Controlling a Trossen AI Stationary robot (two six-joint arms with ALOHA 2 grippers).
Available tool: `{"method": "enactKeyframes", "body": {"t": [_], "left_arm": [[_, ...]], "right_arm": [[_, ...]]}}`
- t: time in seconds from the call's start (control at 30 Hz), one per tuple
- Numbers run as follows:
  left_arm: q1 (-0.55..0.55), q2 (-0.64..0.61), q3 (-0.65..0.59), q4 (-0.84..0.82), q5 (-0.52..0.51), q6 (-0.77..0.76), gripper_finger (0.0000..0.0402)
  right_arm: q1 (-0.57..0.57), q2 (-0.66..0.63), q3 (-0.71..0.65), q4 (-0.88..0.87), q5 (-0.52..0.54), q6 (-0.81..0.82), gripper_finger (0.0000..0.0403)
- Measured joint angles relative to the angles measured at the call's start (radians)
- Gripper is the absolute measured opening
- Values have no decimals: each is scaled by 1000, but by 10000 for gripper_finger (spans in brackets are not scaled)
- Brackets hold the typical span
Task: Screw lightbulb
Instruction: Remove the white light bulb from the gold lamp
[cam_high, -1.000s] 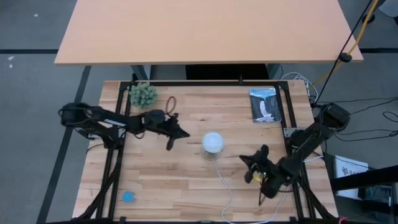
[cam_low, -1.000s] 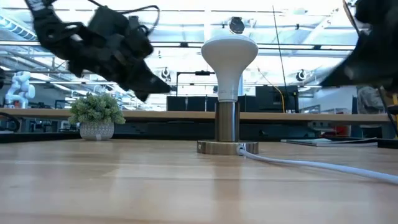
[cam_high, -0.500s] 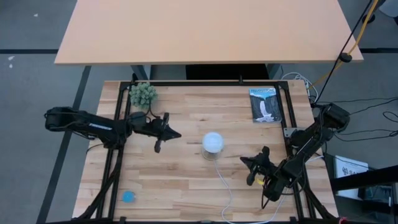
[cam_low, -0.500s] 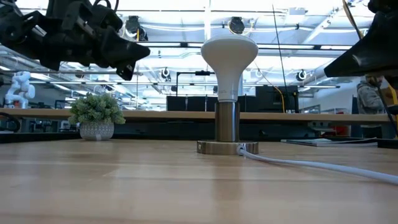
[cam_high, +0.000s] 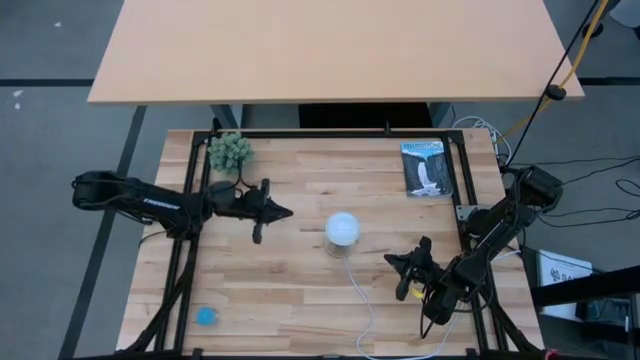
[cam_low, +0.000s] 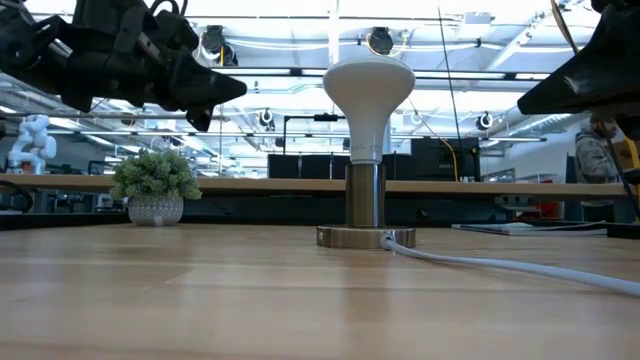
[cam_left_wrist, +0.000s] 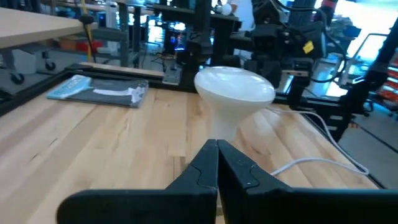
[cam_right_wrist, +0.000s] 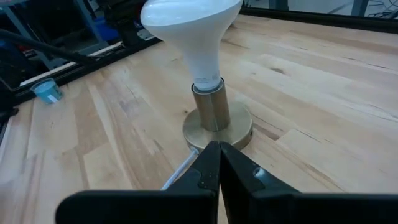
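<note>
The white frosted lightbulb (cam_high: 342, 228) stands upright with its narrow base in a brass socket (cam_low: 365, 200), which rests on its round disc on the table's middle. It also shows in the left wrist view (cam_left_wrist: 234, 87) and the right wrist view (cam_right_wrist: 193, 31). My left gripper (cam_high: 288, 212) hangs shut and empty above the table, to the left of the bulb. My right gripper (cam_high: 390, 260) hangs shut and empty to the near right of the bulb. Both point at the bulb.
A white cord (cam_high: 365, 300) runs from the socket to the table's near edge. A small potted plant (cam_high: 230, 152) is at the far left, a booklet (cam_high: 427, 168) at the far right, and a blue disc (cam_high: 206, 316) at the near left.
My left gripper has drawn back from the bulb toward the table's left edge and risen a little, then held still. The bulb and the socket have not moved.
</note>
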Motion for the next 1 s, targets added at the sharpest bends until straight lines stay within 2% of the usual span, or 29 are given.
{"method": "enactKeyframes", "body": {"t": [0.13, 0.33, 0.67, 1.0], "left_arm": [[-23, 20, 1, 0, -28, 30, 0], [-49, 116, 37, 14, -86, 51, 0], [-88, 312, 121, 29, -87, 53, 0], [-126, 419, 187, 31, -85, 55, 0]], "right_arm": [[-6, 0, 0, 0, 0, 0, 0], [-57, 0, 0, -2, -1, -8, 0], [-124, 0, 0, -1, -7, -7, 0], [-125, 0, 0, -1, -9, -7, 0]]}}
